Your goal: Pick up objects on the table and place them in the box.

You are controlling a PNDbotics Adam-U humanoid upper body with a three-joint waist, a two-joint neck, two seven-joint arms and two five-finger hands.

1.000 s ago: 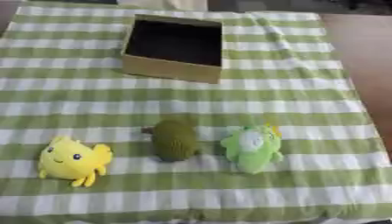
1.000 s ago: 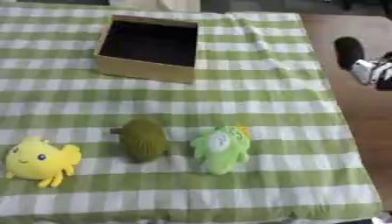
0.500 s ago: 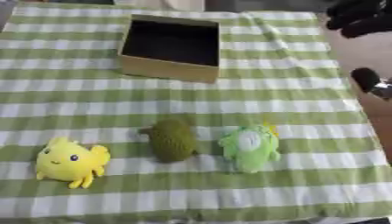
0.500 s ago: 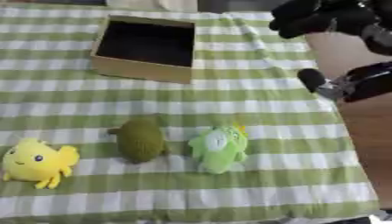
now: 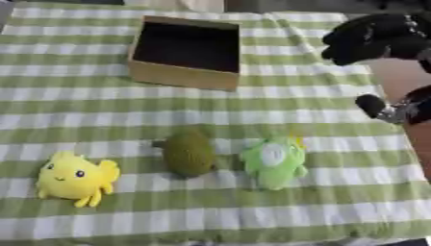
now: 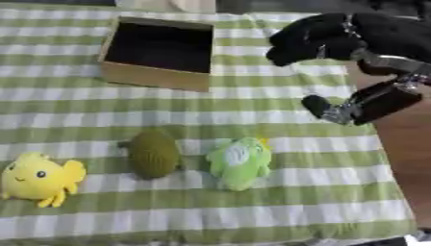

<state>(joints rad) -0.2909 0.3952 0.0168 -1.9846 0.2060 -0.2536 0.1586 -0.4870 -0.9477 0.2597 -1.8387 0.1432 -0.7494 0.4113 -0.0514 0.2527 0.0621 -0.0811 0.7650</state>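
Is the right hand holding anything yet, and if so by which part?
Nothing is held. The right hand hangs above the cloth, right of the box; all three plush toys lie untouched on the cloth.

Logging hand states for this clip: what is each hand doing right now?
Left hand: not in view.
Right hand: over the cloth's right side, up and to the right of the light green toy, holding nothing; fingers appear curled, but cannot be told for sure.

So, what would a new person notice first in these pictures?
Probably the three soft toys in a row on the green striped cloth: yellow toy at left, dark green toy in the middle, light green toy at right. Behind them stands the open box, and the black right hand hangs at upper right.
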